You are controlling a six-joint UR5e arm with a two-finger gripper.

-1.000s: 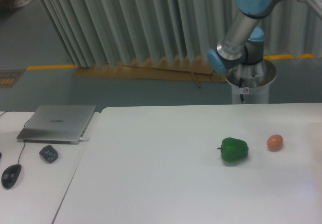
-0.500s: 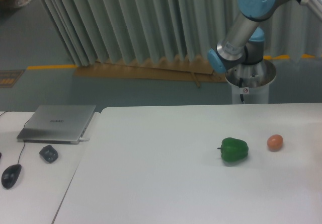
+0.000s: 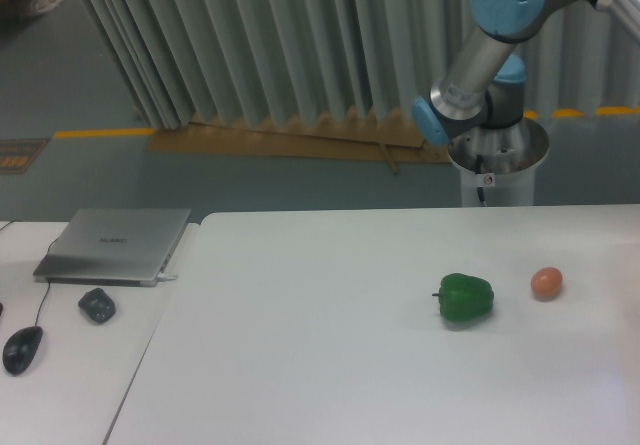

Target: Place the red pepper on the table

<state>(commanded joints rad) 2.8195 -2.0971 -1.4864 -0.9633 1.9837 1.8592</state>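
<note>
White tabletop (image 3: 330, 365) with rounded corner filling the lower frame. Green bell pepper (image 3: 466, 298) lying on its side toward the right, stem pointing left. Small orange-pink ball (image 3: 546, 283) sitting near it, further right, the two apart. Red pepper not showing anywhere in this view; cannot say where it is.

Robot arm (image 3: 490, 55) with grey links and blue joint caps rising from a metal pedestal (image 3: 497, 165) behind the tabletop's far edge, then running out through the upper right corner. Jaws lying outside the frame, so their opening and any load cannot be told.

Smaller white desk (image 3: 70, 365) adjoining on the left, carrying a closed silver laptop (image 3: 115, 245), a dark lumpy object (image 3: 97, 305) just in front of it, and a black corded mouse (image 3: 22, 349) near the left edge.

Pleated grey curtain (image 3: 260, 45) hanging behind; brown cardboard (image 3: 300, 143) lying along its base on the floor.
</note>
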